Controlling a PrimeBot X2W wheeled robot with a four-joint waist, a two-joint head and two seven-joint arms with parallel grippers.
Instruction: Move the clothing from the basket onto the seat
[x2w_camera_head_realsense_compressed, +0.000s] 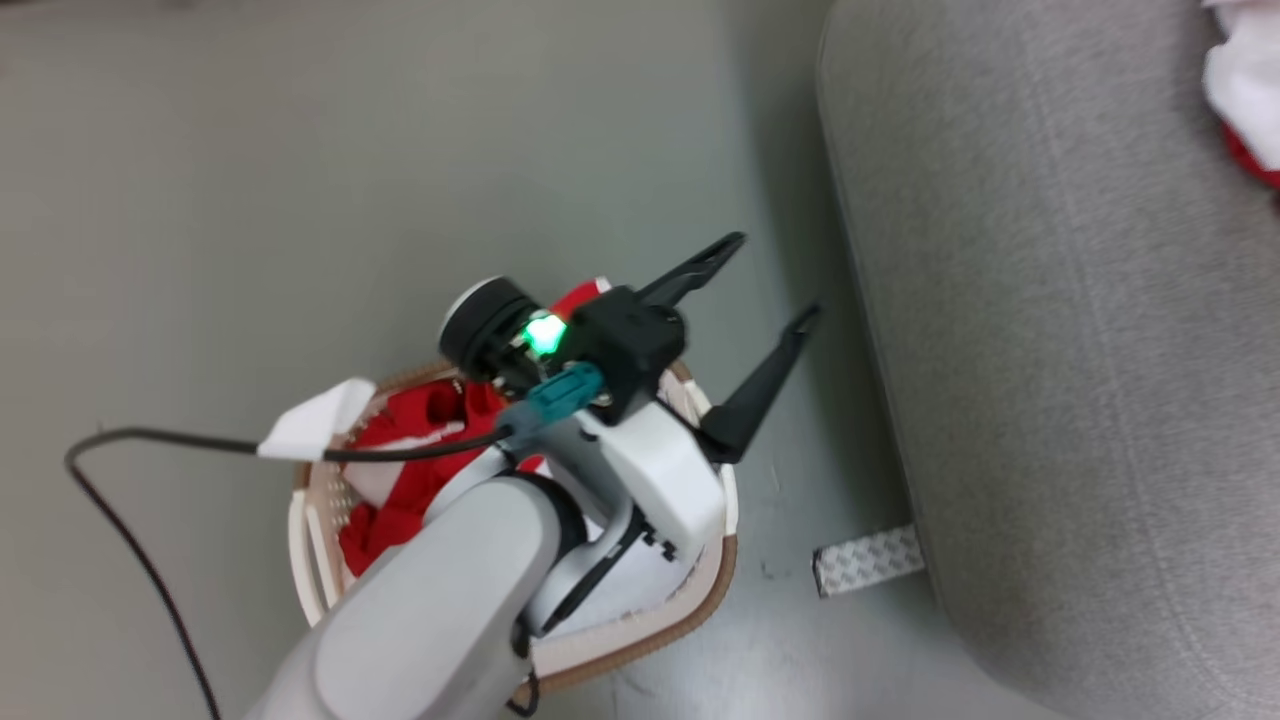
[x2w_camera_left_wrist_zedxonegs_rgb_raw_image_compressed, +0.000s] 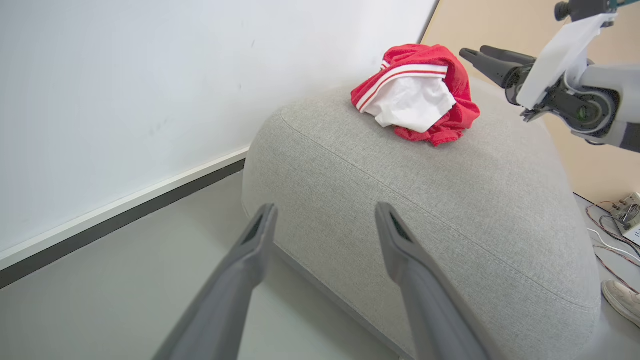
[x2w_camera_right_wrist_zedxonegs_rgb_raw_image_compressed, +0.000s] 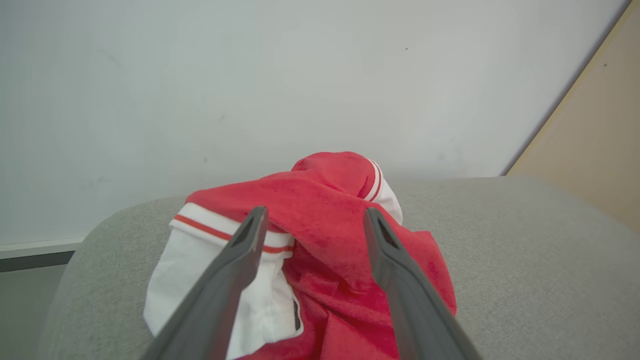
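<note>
around: black cable (x2w_camera_head_realsense_compressed: 170, 436) running off at 9 o'clock of the basket (x2w_camera_head_realsense_compressed: 312, 530), patterned tape strip (x2w_camera_head_realsense_compressed: 868, 560) at its 3 o'clock by the seat (x2w_camera_head_realsense_compressed: 1050, 350), a shoe (x2w_camera_left_wrist_zedxonegs_rgb_raw_image_compressed: 622, 300) at 4 o'clock in the left wrist view
in the way: left arm hangs over the basket, covers most of it
left gripper (x2w_camera_head_realsense_compressed: 772, 280): jaws wide, empty, pointing at 2 o'clock
right gripper (x2w_camera_right_wrist_zedxonegs_rgb_raw_image_compressed: 315, 215): jaws spread wide over a garment, not pinching it
clothing (x2w_camera_left_wrist_zedxonegs_rgb_raw_image_compressed: 415, 95): one crumpled red and white bundle on the seat, more red in the basket
textures: seat woven grey, rounded edge; basket perforated white plastic, brown rim
hard to tell: bundle at 1 o'clock of the head view is cut off
</note>
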